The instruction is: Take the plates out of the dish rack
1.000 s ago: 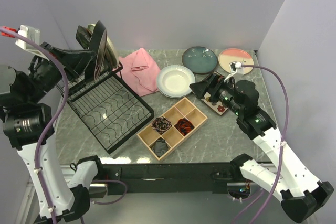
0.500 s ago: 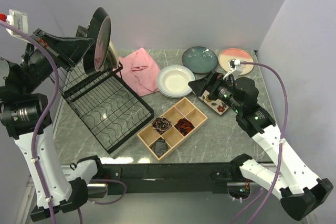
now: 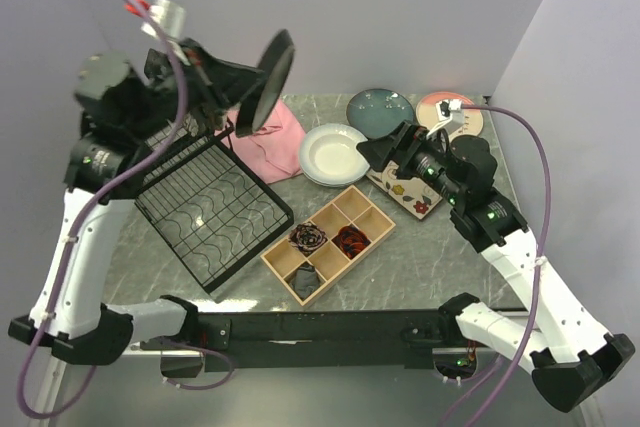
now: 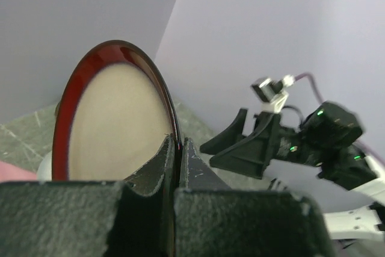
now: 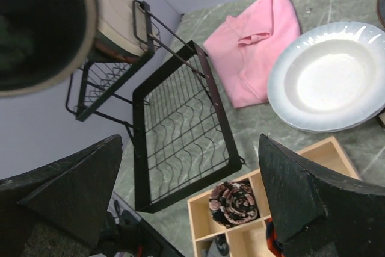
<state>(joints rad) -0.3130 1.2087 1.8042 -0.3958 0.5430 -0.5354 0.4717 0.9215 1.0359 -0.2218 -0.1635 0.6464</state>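
My left gripper is shut on the rim of a dark red plate with a cream centre, held on edge in the air above the pink cloth. In the left wrist view, the left gripper pinches that rim between closed fingers. The black wire dish rack lies at the left; a cream plate still stands in its raised back. On the table lie a white plate, a teal plate, a pink-cream plate and a square cream floral plate. My right gripper hangs open and empty by the white plate.
A pink cloth lies between the rack and the white plate. In front of the plates, a wooden compartment tray holds small rolled items. Walls close in the table at the back and on both sides.
The left arm has lifted the dark red plate out of the rack's back and swung it right, over the pink cloth. The right gripper has shifted slightly up and left, still open.
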